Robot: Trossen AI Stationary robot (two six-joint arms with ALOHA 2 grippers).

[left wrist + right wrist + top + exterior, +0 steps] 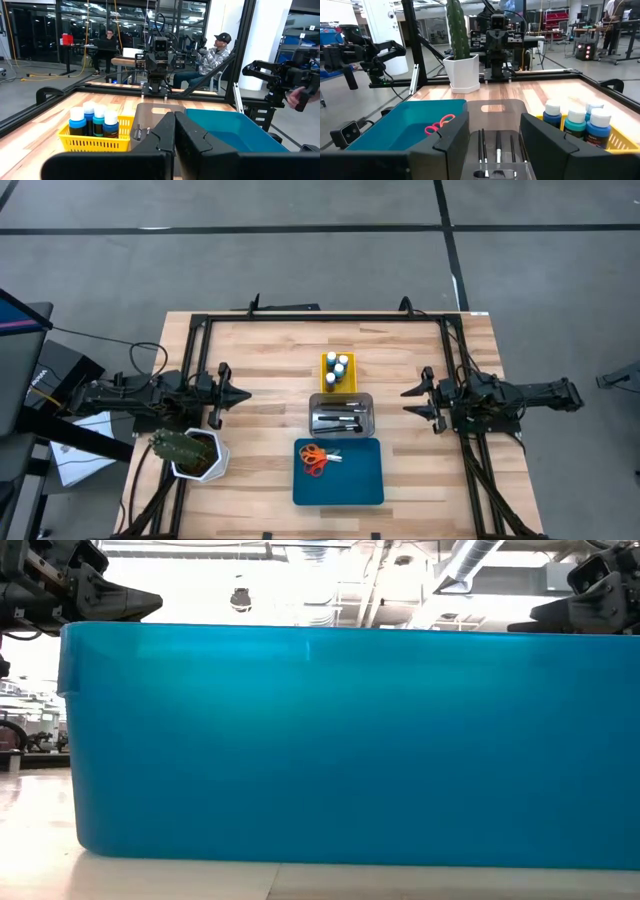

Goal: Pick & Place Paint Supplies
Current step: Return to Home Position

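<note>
The left gripper (243, 393) hangs over the left side of the bench (260, 350), its jaws closed on nothing. The right gripper (408, 400) faces it from the right side, jaws spread apart and empty. Between them 3 containers sit in a row down the middle of the bench. A yellow tray (323, 380) holds 4 blue bottles (339, 370) with white caps, upright and packed together. Just beside it, a clear tray (371, 415) has the paintbrushes (338, 418) lying flat. Last comes a blue tray (350, 480) with the orange-handled scissors (315, 460) near one corner. A cactus (178, 446) in a white pot stands just beside the left arm. In the low view the blue tray's wall blocks almost everything — only the arms show above it.
</note>
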